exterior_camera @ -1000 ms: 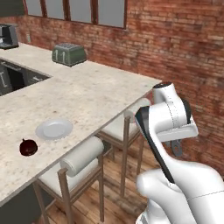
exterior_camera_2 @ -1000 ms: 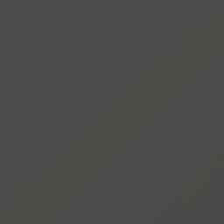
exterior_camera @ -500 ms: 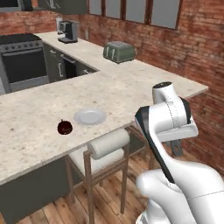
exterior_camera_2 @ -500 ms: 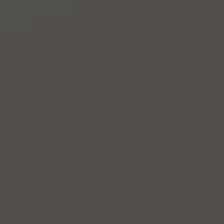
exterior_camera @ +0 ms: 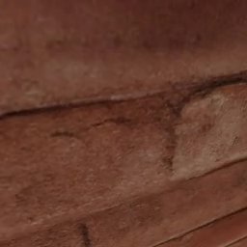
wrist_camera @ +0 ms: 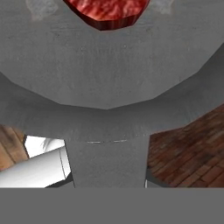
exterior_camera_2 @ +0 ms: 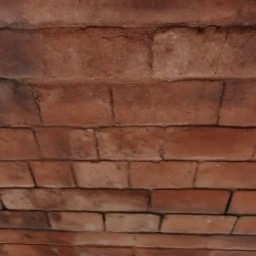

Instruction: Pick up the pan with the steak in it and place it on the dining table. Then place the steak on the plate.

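Basically, both base views face a brick wall [exterior_camera_2: 128,145] up close, while the hand view looks along the pan [wrist_camera: 105,70], its handle running down toward the camera. The steak [wrist_camera: 107,11] lies inside the pan at the top edge. Claw clenched on the pan handle.

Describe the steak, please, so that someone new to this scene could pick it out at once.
In the hand view, find the round grey pan that spans the picture, its handle running down toward the camera. At the top edge, on the pan's floor, lies the steak: the one glossy red slab with pale marbling on plain grey.
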Available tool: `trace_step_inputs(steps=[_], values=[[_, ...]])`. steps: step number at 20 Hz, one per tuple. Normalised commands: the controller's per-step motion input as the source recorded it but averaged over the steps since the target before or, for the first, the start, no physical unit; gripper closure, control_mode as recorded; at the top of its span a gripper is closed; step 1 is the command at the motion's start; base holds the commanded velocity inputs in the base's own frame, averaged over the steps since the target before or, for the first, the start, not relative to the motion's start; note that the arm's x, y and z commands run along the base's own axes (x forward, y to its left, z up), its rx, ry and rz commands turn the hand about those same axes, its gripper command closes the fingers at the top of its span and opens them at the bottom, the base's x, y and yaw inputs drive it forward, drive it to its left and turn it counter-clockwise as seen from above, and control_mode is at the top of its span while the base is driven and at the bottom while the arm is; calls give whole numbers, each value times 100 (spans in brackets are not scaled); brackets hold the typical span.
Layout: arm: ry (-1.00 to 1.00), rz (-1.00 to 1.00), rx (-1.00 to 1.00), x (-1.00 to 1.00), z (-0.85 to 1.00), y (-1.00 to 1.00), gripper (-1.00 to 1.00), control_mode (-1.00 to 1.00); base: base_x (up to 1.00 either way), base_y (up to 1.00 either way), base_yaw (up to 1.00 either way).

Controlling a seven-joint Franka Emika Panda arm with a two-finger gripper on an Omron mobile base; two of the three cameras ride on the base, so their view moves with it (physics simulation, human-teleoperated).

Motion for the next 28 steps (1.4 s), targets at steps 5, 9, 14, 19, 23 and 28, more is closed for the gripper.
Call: trace_step_inputs(steps=[5,9,14,19,23,28], values=[[0,0,0,0,0,0,100,100,-3,0,8],[0,0,0,0,0,0,100,100,-2,-44,2],[0,0,0,0,0,0,100,100,-2,-93,4],[0,0,0,0,0,0,100,100,0,-83,7],[0,0,0,0,0,0,100,100,4,-56,8],[0,0,0,0,0,0,100,100,5,-26,11]])
